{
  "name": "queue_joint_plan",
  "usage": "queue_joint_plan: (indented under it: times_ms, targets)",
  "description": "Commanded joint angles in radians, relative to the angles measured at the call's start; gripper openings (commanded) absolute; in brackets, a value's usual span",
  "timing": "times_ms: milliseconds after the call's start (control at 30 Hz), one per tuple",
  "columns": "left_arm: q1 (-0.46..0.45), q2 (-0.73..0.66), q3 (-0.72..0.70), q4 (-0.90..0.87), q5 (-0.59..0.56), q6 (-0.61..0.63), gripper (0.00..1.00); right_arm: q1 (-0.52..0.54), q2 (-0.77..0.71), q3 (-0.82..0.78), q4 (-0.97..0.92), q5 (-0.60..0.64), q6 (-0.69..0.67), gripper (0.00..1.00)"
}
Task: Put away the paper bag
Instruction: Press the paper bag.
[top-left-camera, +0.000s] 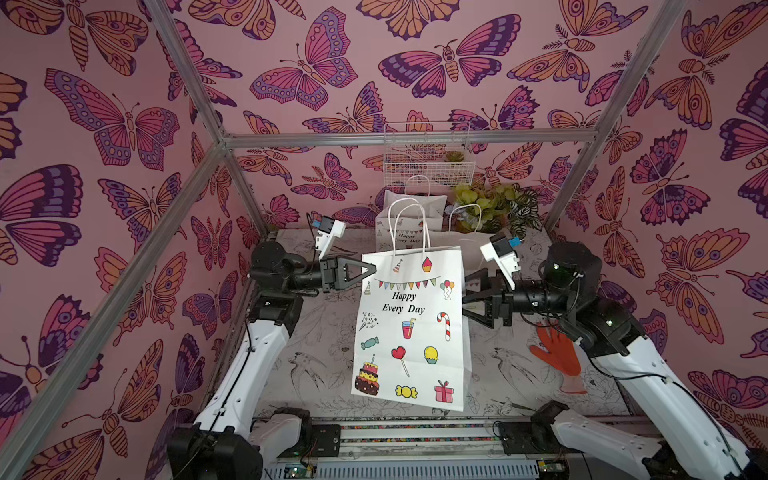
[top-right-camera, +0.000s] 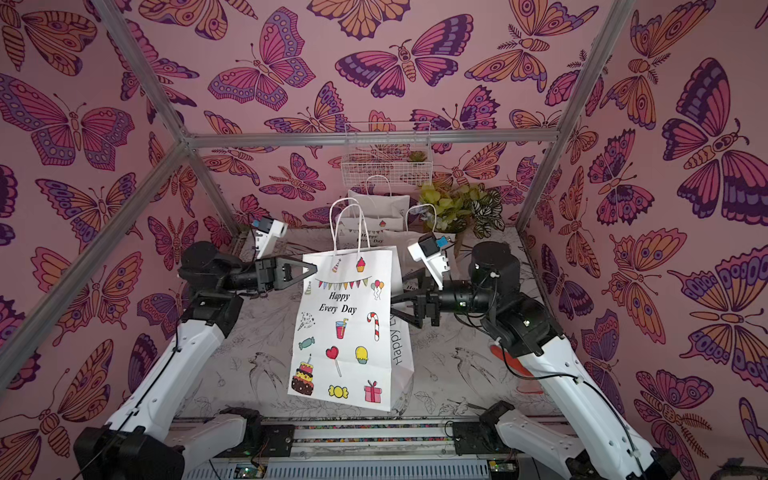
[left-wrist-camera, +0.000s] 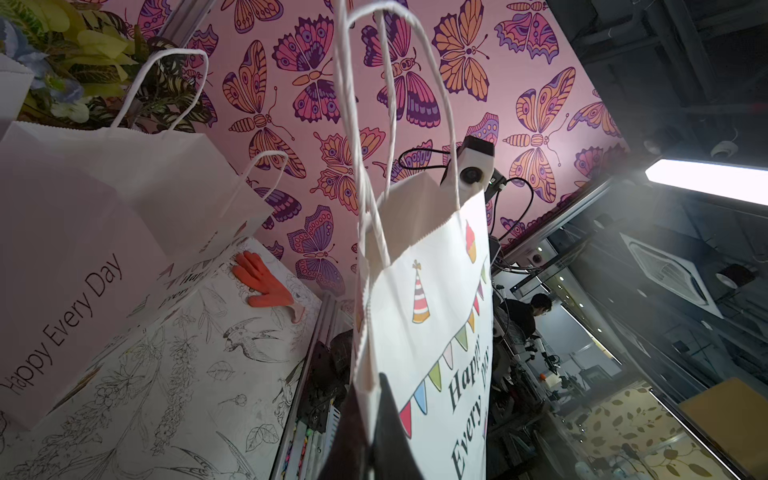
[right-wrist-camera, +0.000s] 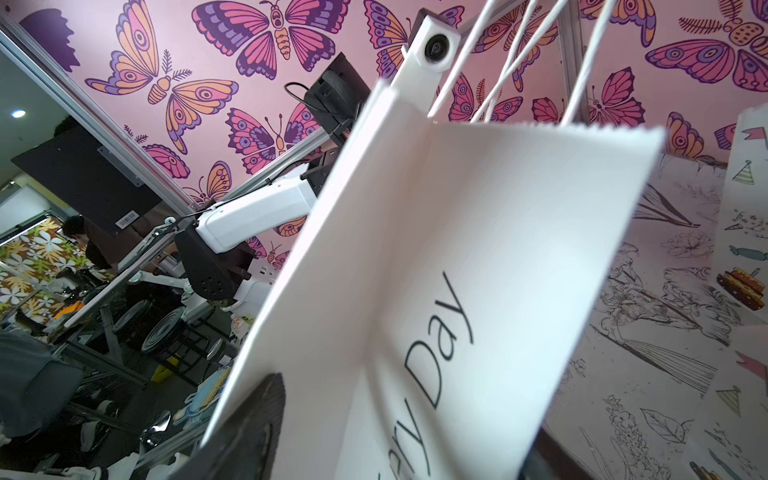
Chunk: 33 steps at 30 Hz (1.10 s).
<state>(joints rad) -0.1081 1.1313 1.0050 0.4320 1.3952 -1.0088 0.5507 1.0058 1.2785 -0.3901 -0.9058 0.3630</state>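
The bag (top-left-camera: 411, 328) is held upright over the desk (top-left-camera: 324, 365), its ten-o'clock corner pinched by the left hand (top-left-camera: 373, 270), probably for carrying to the other bags (top-left-camera: 409, 216) at twelve o'clock. The right hand (top-left-camera: 464, 293), at three o'clock, stands wide.

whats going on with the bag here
The left pincer is shut on the top corner of the printed paper bag, holding it upright. The right pincer is open at the bag's opposite side, not gripping it. More bags stand at the back, next to the plants.
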Motion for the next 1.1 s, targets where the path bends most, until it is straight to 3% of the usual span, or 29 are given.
queue_joint_plan:
  times_ms: [0, 333, 467, 700, 867, 1067]
  targets:
    - [0.014, -0.003, -0.003, -0.046, 0.024, 0.062, 0.0, 0.003, 0.009, -0.002, 0.108, -0.072, 0.078, 0.75]
    - [0.021, -0.007, -0.026, -0.048, 0.024, 0.078, 0.0, 0.003, 0.026, -0.04, 0.306, -0.166, 0.209, 0.78]
    - [0.02, -0.016, -0.025, -0.064, 0.026, 0.085, 0.0, 0.003, 0.021, -0.04, 0.32, -0.166, 0.222, 0.85]
    - [0.021, -0.044, -0.008, -0.23, -0.003, 0.21, 0.0, 0.002, 0.006, -0.044, 0.335, -0.162, 0.239, 0.99]
    - [0.021, -0.051, 0.001, -0.232, -0.027, 0.207, 0.0, 0.003, 0.009, -0.041, 0.336, -0.129, 0.251, 0.99]
    - [0.02, -0.062, 0.025, -0.231, -0.064, 0.192, 0.0, 0.033, 0.054, -0.014, 0.268, -0.064, 0.194, 0.8]
